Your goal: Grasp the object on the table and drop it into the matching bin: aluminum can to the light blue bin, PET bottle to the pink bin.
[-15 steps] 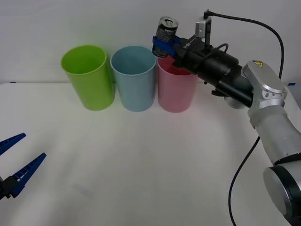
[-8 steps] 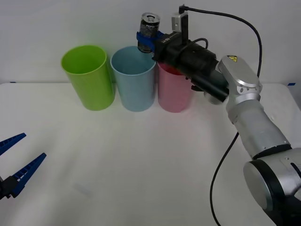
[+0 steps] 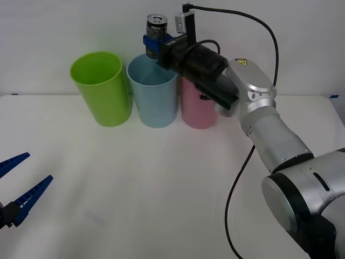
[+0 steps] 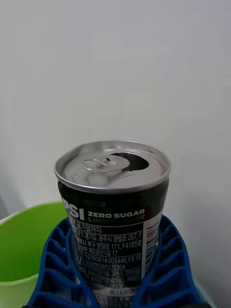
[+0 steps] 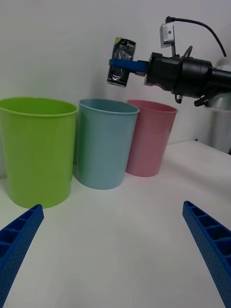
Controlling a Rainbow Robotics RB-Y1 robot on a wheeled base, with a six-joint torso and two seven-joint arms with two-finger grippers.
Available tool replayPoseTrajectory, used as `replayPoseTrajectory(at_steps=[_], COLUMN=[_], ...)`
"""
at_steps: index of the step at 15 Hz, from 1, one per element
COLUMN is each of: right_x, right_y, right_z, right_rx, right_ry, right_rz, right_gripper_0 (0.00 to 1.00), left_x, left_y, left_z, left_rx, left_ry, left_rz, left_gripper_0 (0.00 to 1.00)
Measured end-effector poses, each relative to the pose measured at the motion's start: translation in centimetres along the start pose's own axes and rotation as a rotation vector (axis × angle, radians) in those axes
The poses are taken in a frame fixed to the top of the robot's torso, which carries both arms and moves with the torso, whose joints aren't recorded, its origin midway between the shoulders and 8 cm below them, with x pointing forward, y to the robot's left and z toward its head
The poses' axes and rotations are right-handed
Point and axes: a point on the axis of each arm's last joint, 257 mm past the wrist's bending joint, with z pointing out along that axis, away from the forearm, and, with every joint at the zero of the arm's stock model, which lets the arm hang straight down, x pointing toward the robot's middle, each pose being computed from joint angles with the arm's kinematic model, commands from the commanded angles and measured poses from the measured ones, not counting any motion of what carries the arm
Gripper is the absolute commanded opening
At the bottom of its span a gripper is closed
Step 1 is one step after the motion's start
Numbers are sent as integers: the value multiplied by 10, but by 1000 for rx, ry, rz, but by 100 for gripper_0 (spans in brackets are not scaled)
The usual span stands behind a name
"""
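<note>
Aluminum can [image 3: 156, 33] held by right gripper [image 3: 153, 46] above light blue bin [image 3: 153, 91].

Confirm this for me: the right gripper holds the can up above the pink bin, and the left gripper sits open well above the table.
Not quite. The front view shows the right gripper holding the can above the light blue bin, not the pink bin. The rest stands: the left gripper sits open well above the table.
</note>
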Motion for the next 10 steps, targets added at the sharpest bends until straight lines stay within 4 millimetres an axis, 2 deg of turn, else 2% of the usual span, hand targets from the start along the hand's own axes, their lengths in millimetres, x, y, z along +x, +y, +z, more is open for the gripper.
replayPoseTrajectory(at_steps=[6, 7, 8, 9, 10], right_x=[4, 4, 4, 4, 4], right_y=[8, 7, 7, 7, 7], right_z=[4, 4, 4, 4, 4], right_rx=[1, 2, 3, 3, 3], right_ry=[5, 6, 6, 5, 5], right_rz=[-11, -14, -17, -19, -22], right_gripper_0=[0, 5, 26, 92, 100], left_x=[0, 0, 0, 0, 0], left_y=[0, 0, 0, 0, 0], left_z=[0, 0, 0, 0, 0], left_rx=[0, 0, 0, 0, 0], left_ry=[0, 0, 0, 0, 0], left_rz=[0, 0, 0, 0, 0], left_gripper_0=[100, 100, 100, 100, 100])
